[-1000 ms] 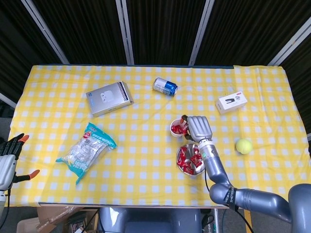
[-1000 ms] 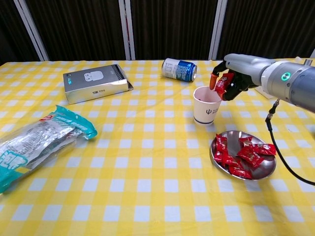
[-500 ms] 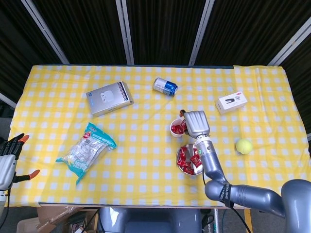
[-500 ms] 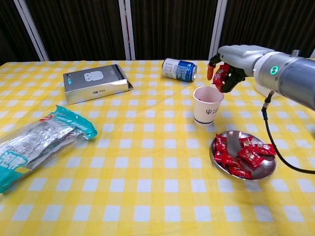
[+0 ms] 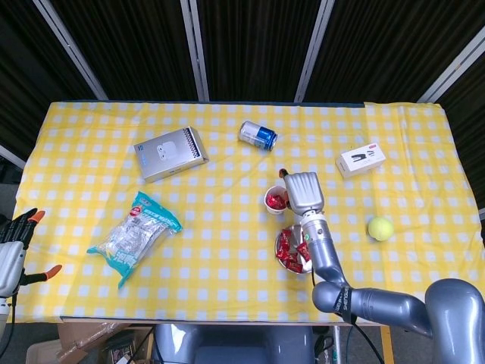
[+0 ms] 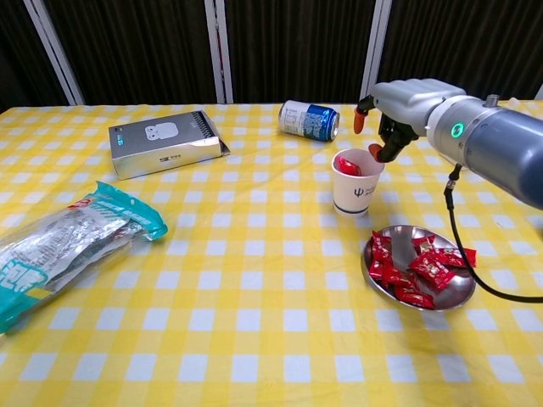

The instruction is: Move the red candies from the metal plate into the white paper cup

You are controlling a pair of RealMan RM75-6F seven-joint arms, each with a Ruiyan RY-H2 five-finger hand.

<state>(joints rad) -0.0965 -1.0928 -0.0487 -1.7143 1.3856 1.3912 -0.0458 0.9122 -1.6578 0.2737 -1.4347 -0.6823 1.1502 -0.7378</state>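
Observation:
The white paper cup (image 6: 356, 188) stands mid-table with a red candy (image 6: 348, 164) lying inside it. My right hand (image 6: 395, 108) hovers just above and behind the cup's rim, fingers apart and holding nothing. Near it, the metal plate (image 6: 456, 287) carries several red candies (image 6: 409, 269). In the head view, the right hand (image 5: 302, 191) sits beside the cup (image 5: 275, 201), and its forearm covers part of the plate (image 5: 282, 263). My left hand (image 5: 13, 246) hangs off the table's left edge, fingers spread and empty.
A blue can (image 6: 309, 119) lies on its side behind the cup. A silver box (image 6: 165, 142) sits at the back left and a snack bag (image 6: 64, 242) at the front left. A small white box (image 5: 361, 160) and a tennis ball (image 5: 380, 227) lie to the right.
The right hand carried a red candy over the cup and let it go; the candy now lies in the cup. The left hand has not moved.

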